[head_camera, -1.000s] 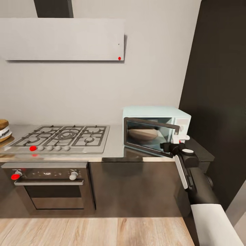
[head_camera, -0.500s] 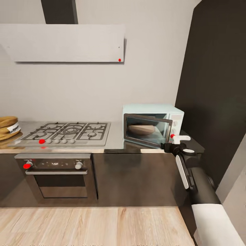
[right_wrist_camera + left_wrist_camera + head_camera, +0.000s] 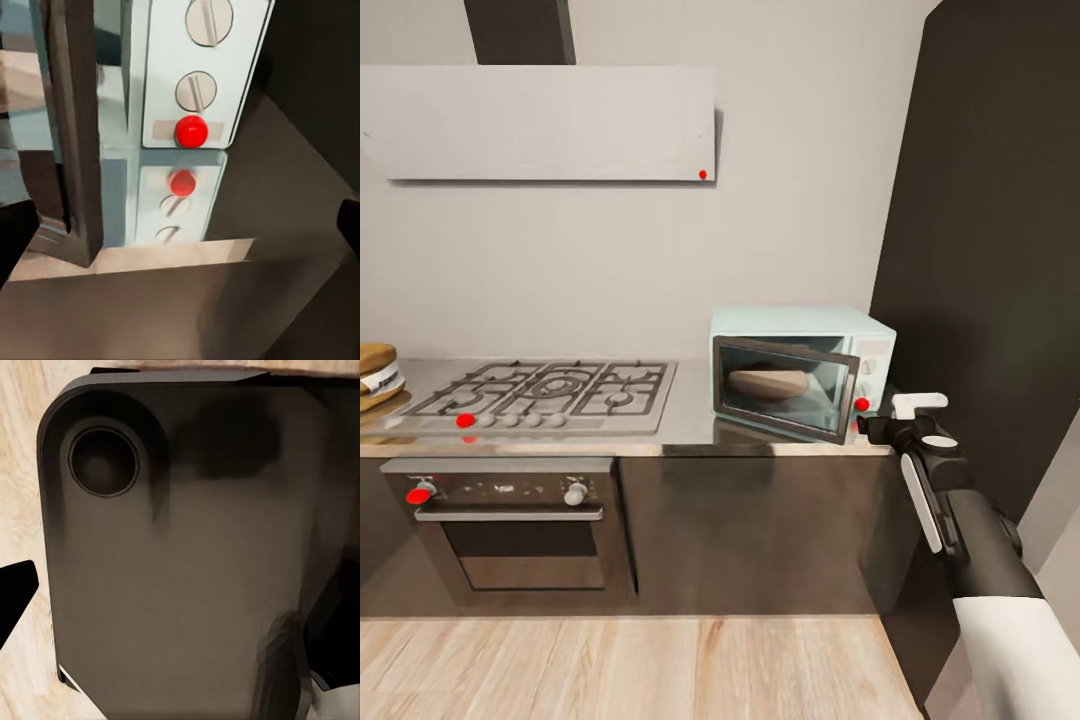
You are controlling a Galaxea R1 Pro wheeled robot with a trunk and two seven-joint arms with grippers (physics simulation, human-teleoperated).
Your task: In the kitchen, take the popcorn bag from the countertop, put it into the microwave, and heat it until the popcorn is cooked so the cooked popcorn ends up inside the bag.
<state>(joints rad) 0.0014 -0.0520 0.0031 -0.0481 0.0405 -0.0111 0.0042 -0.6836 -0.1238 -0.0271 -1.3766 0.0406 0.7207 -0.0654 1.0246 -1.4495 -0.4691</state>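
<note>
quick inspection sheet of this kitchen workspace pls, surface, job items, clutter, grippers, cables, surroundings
surface: long grey glossy countertop, reflective front edge.
job's things: small mint-blue microwave at the countertop's right end, its dark glass door ajar; a tan-brown rounded shape inside, likely the popcorn bag; red round light below two knobs on the white panel.
clutter: brown items with a white band at the far left edge, unclear what.
grippers: right gripper beside the microwave's front right corner, empty, fingers apart; left gripper state cannot be told.
cables: nothing seen.
surroundings: grey gas hob, dark built-in oven, grey range hood, dark tall cabinet, wooden floor.
</note>
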